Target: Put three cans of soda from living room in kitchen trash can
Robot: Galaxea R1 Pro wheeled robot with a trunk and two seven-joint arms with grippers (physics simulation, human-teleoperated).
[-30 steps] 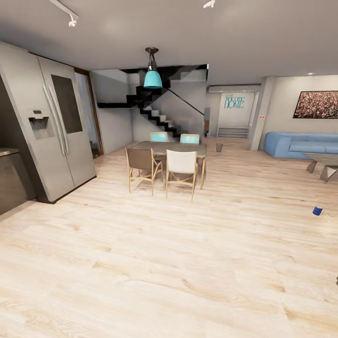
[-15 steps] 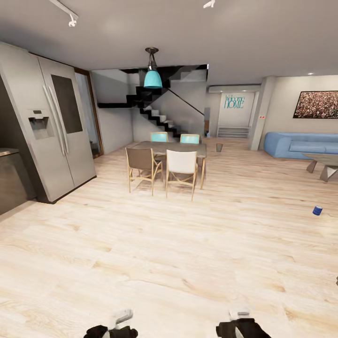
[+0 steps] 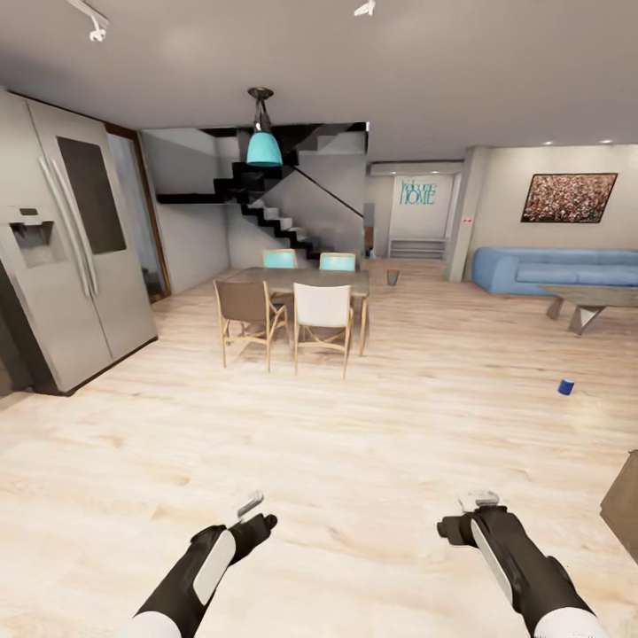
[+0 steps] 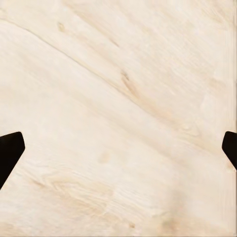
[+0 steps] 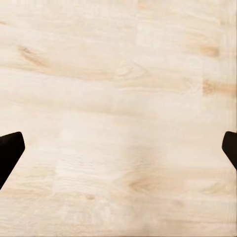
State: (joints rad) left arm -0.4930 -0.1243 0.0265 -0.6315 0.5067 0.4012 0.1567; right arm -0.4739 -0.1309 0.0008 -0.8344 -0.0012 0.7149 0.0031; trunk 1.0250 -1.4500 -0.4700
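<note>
Both grippers, left gripper (image 3: 251, 507) and right gripper (image 3: 478, 501), hover with fingers spread and empty over the wooden floor (image 3: 354, 443), while a blue soda can (image 3: 565, 386) lies on the floor far right, near the sofa (image 3: 549, 268), uncollected; task looks barely begun.

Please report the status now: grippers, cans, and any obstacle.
Both grippers, left and right, open, empty, above floor. Blue can on floor, ahead right. Path to it looks clear.
</note>
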